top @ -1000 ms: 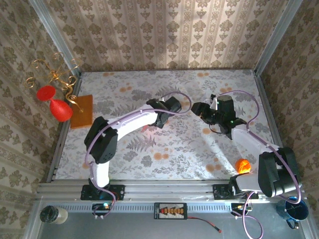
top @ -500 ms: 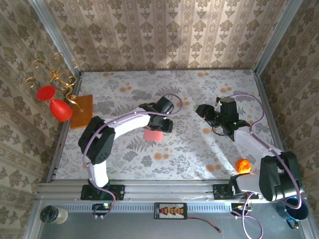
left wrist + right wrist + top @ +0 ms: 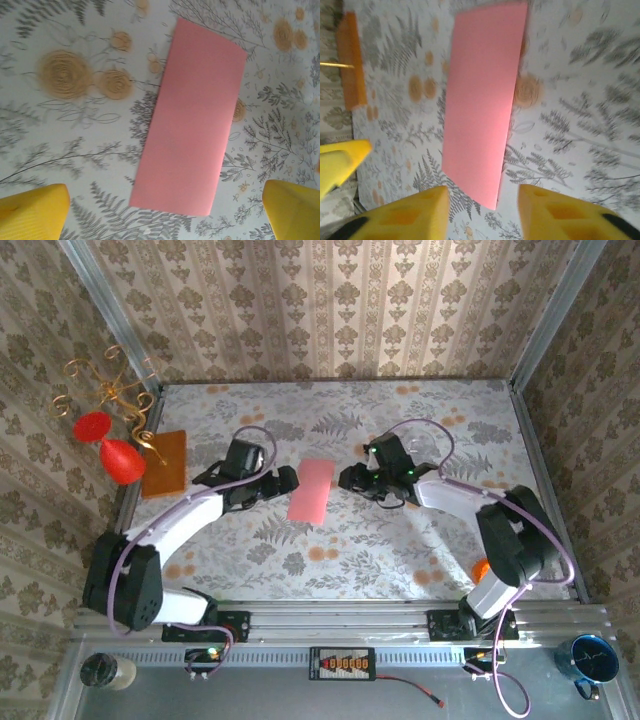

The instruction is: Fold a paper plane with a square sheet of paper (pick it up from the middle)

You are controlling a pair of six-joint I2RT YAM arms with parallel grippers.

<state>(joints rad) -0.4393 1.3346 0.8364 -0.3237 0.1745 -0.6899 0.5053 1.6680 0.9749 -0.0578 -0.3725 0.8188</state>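
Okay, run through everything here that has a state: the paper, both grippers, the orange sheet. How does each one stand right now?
Paper: flat on the table, a narrow rectangle, apparently folded in half, held by nothing.
Left gripper: open, empty.
Right gripper: jaws apart, empty.
Orange sheet: flat, at the table's left edge.
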